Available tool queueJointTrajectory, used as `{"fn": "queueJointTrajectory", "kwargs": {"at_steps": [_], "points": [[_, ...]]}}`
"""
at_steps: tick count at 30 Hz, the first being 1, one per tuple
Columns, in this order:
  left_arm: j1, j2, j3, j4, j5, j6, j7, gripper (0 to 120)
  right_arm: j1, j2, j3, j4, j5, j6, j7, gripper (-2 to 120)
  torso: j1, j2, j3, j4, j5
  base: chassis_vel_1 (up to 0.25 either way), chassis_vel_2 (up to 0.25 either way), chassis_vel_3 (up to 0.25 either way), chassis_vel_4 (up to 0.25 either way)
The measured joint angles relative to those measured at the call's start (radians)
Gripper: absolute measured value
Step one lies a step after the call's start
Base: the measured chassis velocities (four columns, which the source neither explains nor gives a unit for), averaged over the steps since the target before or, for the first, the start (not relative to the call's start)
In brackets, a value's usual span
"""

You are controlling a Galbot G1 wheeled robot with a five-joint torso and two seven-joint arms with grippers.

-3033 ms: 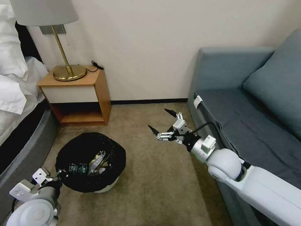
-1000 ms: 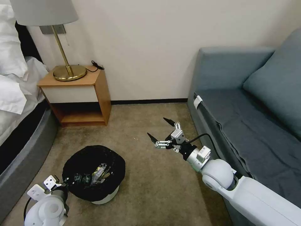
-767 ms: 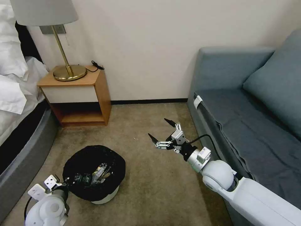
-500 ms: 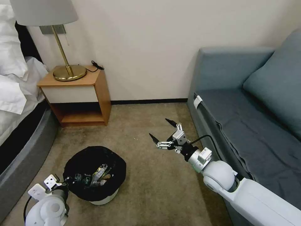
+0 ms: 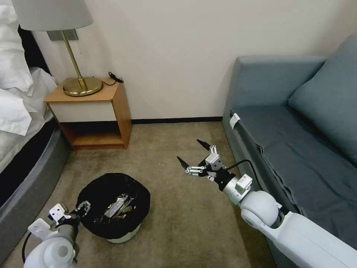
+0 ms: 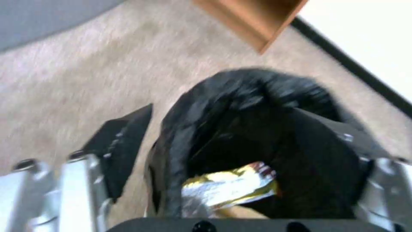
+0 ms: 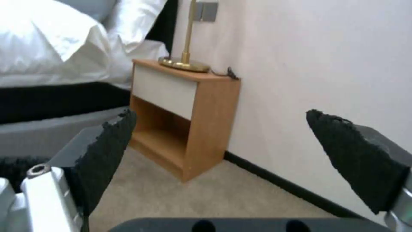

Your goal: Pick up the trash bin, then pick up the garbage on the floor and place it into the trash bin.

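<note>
Fingers (image 6: 124, 141) left: spread, straddling trash bin (image 5: 113, 204) rim | right gripper (image 5: 193, 154): spread wide, empty

Trash bin (image 6: 257, 106) with black bag on beige carpet (image 6: 86, 80), left gripper (image 6: 240, 141) fingers spread either side of its rim, gold wrapper (image 6: 231, 187) inside, wooden nightstand (image 6: 253, 19) corner beyond the bin

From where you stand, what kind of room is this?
Most likely a hotel room or bedroom: a bed with white pillows, a wooden nightstand bearing a brass lamp, and a grey-blue sofa on carpet. A lined trash bin sits on the floor.
</note>
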Motion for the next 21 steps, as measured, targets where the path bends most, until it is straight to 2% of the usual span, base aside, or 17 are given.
{"fn": "queueJointTrajectory", "kwargs": {"at_steps": [2,11,14,16,18,20,21], "points": [[0.013,0.005,-0.008,-0.025,0.018,-0.005,0.038,98,0.001,0.007,0.004,0.006,0.011,-0.01,0.007,100,0.0,0.0,0.0,0.0,0.0001,0.0,0.0,0.0,0.0],[0.035,0.016,-0.014,-0.051,0.069,-0.026,0.122,99,-0.011,0.018,0.035,0.026,0.034,-0.026,0.016,100,0.0,0.0,0.0,0.0,0.0,0.0,0.0,0.0,0.0],[0.048,0.032,-0.015,-0.05,0.124,-0.062,0.197,100,-0.022,0.028,0.056,0.035,0.039,-0.037,0.025,100,0.0,0.0,0.0,0.0,0.0,0.0,0.0,0.0,0.0],[0.051,0.038,-0.016,-0.048,0.135,-0.072,0.214,100,-0.026,0.029,0.062,0.039,0.04,-0.041,0.029,100,0.0,0.0,0.0,0.0,0.0,0.0,0.0,0.0,0.0],[0.061,0.06,-0.021,-0.04,0.17,-0.118,0.268,100,-0.042,0.033,0.083,0.052,0.042,-0.06,0.046,100,0.0,0.0,0.0,0.0,-0.0001,0.0,0.0,0.0,0.0],[0.064,0.067,-0.023,-0.036,0.184,-0.141,0.284,100,-0.048,0.035,0.091,0.057,0.042,-0.066,0.053,100,0.0,0.0,0.0,0.0,-0.0001,0.0,0.0,0.0,0.0],[0.068,0.076,-0.024,-0.033,0.201,-0.171,0.303,100,-0.056,0.038,0.102,0.064,0.04,-0.078,0.064,100,0.0,0.0,0.0,0.0001,0.0,0.0,0.0,0.0,0.0]]}}
